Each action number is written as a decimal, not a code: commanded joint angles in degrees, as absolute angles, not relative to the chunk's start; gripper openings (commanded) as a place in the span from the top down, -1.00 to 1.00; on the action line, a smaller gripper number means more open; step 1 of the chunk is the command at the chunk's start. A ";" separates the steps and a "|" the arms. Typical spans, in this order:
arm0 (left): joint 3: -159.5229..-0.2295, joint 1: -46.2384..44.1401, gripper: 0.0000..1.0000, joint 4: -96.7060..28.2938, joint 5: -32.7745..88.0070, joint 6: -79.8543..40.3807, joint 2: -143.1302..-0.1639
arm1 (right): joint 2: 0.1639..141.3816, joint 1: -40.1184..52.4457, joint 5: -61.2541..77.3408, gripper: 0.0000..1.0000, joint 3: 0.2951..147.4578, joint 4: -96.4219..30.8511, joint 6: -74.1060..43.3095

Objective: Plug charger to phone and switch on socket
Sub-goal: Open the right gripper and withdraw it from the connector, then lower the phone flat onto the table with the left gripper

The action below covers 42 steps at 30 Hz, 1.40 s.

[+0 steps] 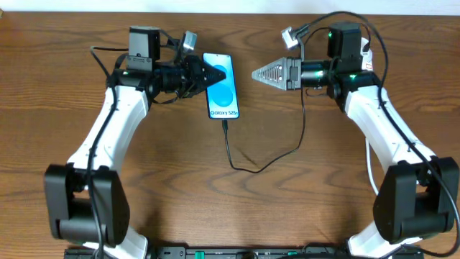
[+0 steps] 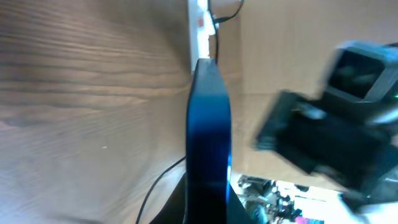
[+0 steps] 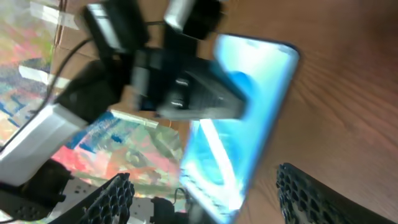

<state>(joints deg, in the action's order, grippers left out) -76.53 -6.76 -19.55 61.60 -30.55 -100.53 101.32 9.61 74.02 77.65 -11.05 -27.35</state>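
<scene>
Covering phone top, apparently clamped left hand; charger trailing below.

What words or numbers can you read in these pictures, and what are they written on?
"Galaxy S25+": small dark text low on the blue screen of the phone, in the overhead view. The last sign is tiny and only looks like a plus.
Left wrist and right wrist views: too blurred, nothing can be read there.
</scene>
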 commanded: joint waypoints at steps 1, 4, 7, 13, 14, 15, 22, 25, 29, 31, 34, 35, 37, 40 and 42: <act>-77.19 -6.57 0.85 -19.62 63.72 -24.51 -102.89 | 98.13 10.39 73.49 -0.45 82.28 -13.23 -24.80; -77.19 -6.66 0.86 -19.68 63.35 -22.44 -104.31 | 97.86 11.31 66.78 -0.46 86.78 -24.69 -18.35; -77.19 -6.87 0.86 -19.88 61.08 -21.54 -105.06 | 97.82 12.56 52.66 -0.50 94.08 -42.59 -9.10; -77.21 -8.16 0.86 -20.84 49.71 -18.11 -105.27 | 97.80 16.03 26.02 -0.60 107.20 -64.05 -4.47; -77.21 -8.47 0.86 -21.21 47.53 -17.69 -105.49 | 97.80 16.43 24.95 -0.61 108.12 -65.23 -4.19; -77.21 -8.75 0.86 -21.43 45.98 -17.58 -105.73 | 97.80 16.78 24.21 -0.62 108.75 -66.00 -4.19; -77.21 -9.69 0.86 -20.47 42.41 -17.65 -110.50 | 97.84 18.06 22.48 -0.59 108.14 -68.23 -4.19; -77.21 -9.69 0.85 -19.40 42.41 -17.82 -113.36 | 97.84 18.11 21.63 -0.59 107.81 -69.04 -4.19; -77.30 -9.69 0.86 -18.06 42.50 -18.26 -116.42 | 97.84 18.11 20.91 -0.60 107.77 -70.06 -4.19; -77.32 -9.69 0.86 -17.67 41.93 -18.26 -117.01 | 97.84 18.11 20.91 -0.61 107.77 -70.15 -4.21; -77.32 -9.69 0.86 -17.52 40.34 -18.24 -117.49 | 97.84 18.11 20.91 -0.64 107.77 -70.15 -4.21; -77.32 -9.69 0.86 -17.50 40.36 -18.26 -117.60 | 97.84 18.11 20.91 -0.66 107.77 -70.17 -4.19; -77.30 -9.76 0.85 -17.52 40.05 -18.24 -117.78 | 97.84 18.11 20.88 -0.68 107.77 -70.43 -4.19; -77.30 -10.15 0.85 -17.76 37.89 -18.26 -117.93 | 97.84 18.11 20.88 -0.70 107.77 -70.85 -4.16; -77.23 -10.57 0.85 -17.74 36.77 -18.26 -118.06 | 97.84 18.09 20.86 -0.72 107.77 -71.16 -4.12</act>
<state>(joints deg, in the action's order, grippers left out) -76.53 -9.98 -17.76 38.59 -19.03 -118.02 98.24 16.93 21.10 107.92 -70.89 -5.15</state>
